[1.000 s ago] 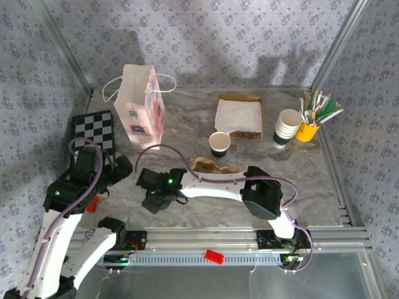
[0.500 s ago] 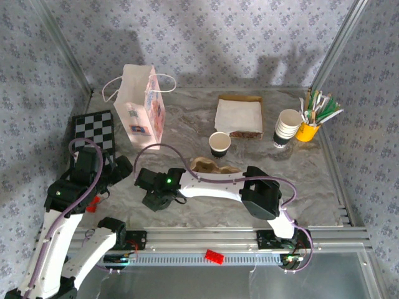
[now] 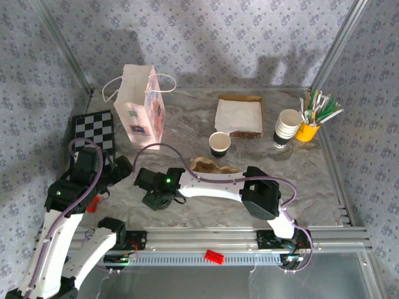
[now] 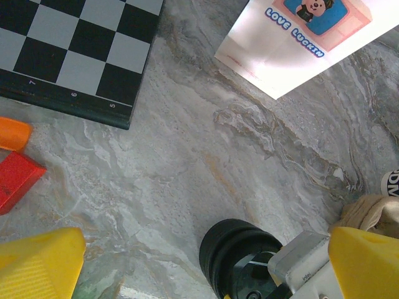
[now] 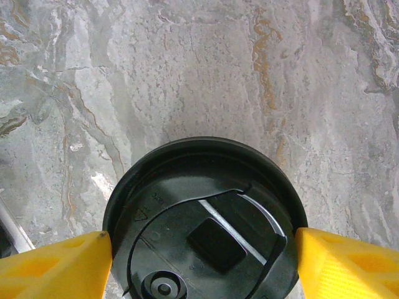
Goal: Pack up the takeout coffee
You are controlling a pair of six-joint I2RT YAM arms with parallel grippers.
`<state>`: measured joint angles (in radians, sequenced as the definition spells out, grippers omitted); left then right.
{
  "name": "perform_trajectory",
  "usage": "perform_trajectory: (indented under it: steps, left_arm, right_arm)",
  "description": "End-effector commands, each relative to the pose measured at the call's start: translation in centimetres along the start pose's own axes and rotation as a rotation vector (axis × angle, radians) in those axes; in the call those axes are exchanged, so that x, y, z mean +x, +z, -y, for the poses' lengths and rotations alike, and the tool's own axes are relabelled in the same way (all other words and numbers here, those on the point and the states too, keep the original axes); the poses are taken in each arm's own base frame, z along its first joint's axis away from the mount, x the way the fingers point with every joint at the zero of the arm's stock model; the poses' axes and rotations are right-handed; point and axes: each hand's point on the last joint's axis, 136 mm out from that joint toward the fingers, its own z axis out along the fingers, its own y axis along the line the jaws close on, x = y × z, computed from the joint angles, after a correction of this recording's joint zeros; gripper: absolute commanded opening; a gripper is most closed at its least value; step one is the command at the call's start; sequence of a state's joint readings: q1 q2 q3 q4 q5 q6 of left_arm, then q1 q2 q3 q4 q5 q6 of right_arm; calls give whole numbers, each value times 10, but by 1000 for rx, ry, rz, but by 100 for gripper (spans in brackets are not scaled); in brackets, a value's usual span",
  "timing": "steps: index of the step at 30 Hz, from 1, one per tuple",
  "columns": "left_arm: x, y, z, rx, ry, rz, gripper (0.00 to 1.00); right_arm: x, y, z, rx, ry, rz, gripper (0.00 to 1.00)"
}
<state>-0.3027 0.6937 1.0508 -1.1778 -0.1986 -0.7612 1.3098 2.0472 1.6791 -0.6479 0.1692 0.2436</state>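
From above, the coffee cup (image 3: 219, 144) stands upright in the middle of the table (image 3: 187, 121). It is just in front of the white napkins (image 3: 239, 115) and just behind a scrap of brown paper (image 3: 212, 166), well apart from both grippers. A paper bag (image 3: 142, 111) stands at the back left beside a chessboard (image 3: 93, 129), and a stack of cups (image 3: 287, 128) stands at the right. The right gripper (image 3: 156, 200) reaches across to the near left, low over the table. The left gripper (image 3: 118, 167) sits near it, by the chessboard.

In the left wrist view, the yellow fingers (image 4: 37, 265) are spread as wide as they go and hold nothing. A black lid (image 4: 232, 246) sits between the right gripper's fingers ahead, and a red block (image 4: 15, 180) lies off to the side.

In the right wrist view, the lid sits between the fingers. The yellow fingers (image 5: 56, 265) sit against opposite edges of its rim, clasping it.
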Motion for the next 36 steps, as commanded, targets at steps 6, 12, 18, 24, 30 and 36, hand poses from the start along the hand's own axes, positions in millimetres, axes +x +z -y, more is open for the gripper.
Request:
perform_trajectory:
  steps: [6,12,18,24,30,36]
  left_arm:
    - [0,-1,-1,7,-11,4,100]
    - [0,-1,-1,6,-12,4,100]
    - [0,-2,-1,5,-15,7,100]
    - [0,-2,-2,6,-20,7,100]
    - [-2,-4,0,16,-21,15,100]
    - [-2,-4,1,22,-26,17,100]
  right_arm:
    - [-1,-1,-4,-11,11,-12,82]
    - [2,6,-6,-5,8,-24,83]
    - [3,9,-7,-11,3,-35,80]
    - [0,2,-5,-3,3,-25,76]
    - [-9,-14,-4,-17,15,4,75]
    - [-17,-26,1,-35,39,25,75]
